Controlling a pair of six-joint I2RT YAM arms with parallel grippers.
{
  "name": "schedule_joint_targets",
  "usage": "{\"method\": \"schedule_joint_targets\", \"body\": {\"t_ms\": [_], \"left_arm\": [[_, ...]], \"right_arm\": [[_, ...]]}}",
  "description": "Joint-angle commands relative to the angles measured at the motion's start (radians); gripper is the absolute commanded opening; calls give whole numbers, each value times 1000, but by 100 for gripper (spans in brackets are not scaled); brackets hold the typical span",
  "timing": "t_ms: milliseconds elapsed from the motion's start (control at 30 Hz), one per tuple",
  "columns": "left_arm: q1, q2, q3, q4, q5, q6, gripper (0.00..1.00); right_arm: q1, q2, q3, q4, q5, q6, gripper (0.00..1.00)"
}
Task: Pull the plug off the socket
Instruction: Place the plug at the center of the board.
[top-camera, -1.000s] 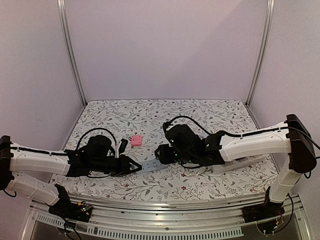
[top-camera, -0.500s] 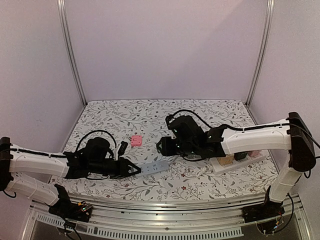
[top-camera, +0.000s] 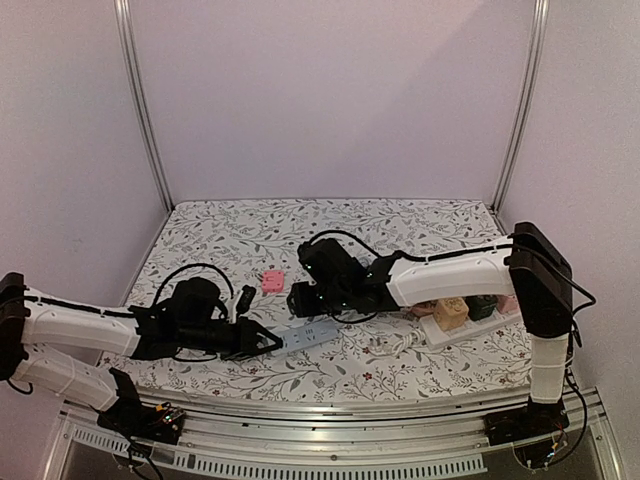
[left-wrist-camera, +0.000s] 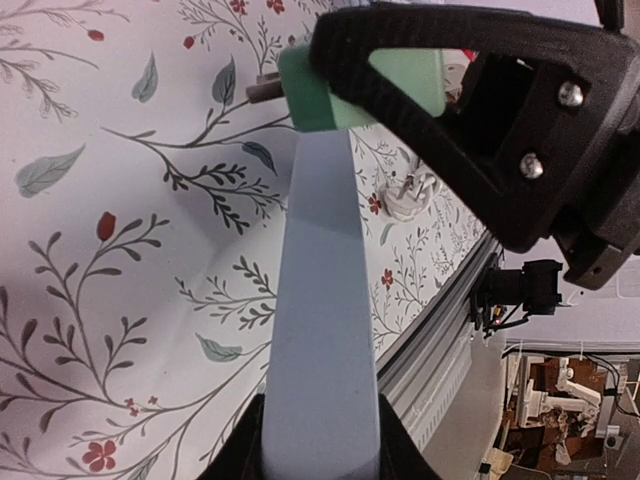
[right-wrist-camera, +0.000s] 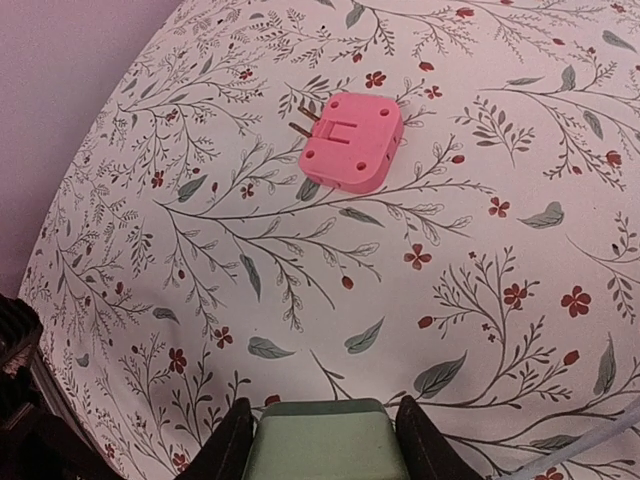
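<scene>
My left gripper (top-camera: 262, 340) is shut on the near end of a grey-blue socket strip (top-camera: 308, 333), which reaches out to the right just above the table. In the left wrist view the strip (left-wrist-camera: 322, 300) runs up between the two black fingers (left-wrist-camera: 236, 458). The green plug (left-wrist-camera: 362, 84) sits at the strip's far end with a metal prong showing at its left side. My right gripper (top-camera: 300, 299) is shut on that plug. From the right wrist, the plug (right-wrist-camera: 325, 442) fills the gap between the fingers (right-wrist-camera: 228, 445), above the patterned cloth.
A pink plug adapter (right-wrist-camera: 350, 140) lies with its prongs sideways on the floral cloth, behind the strip (top-camera: 272, 281). A white power strip (top-camera: 462, 318) loaded with several plugs lies at the right, with a coiled white cable (top-camera: 385, 346) beside it. The table's metal front rail (left-wrist-camera: 440, 340) is close.
The right arm has swung left with the green plug, uncovering the white strip on the right. The left arm and the grey-blue strip have barely moved.
</scene>
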Motion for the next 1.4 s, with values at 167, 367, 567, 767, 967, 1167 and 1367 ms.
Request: {"method": "schedule_joint_targets", "body": {"t_ms": [167,367,567,767,967,1167,1367], "left_arm": [[13,54,-36,-80,-15,-19,0],[20,69,-40,-66,-11,-18,0],[31,72,-41,-57,-8,-13,0],[47,73,-58,-41,-1,-9,0],[70,85,-64,-24,12,1,0],[95,96,-68,-12,35,13,0],[150,101,-103,-8,56,27,0]], "right_arm": [[-9,132,141,-5,11,8,6],[-23,217,218,-4,7,23,12],[-28,286,289,-1,-4,14,21],[-42,323,324,0,-3,10,42],[-62,333,329,-2,-10,12,67],[-71,287,318,-20,-17,-38,88],[-86,115,206,-51,-9,-111,96]]}}
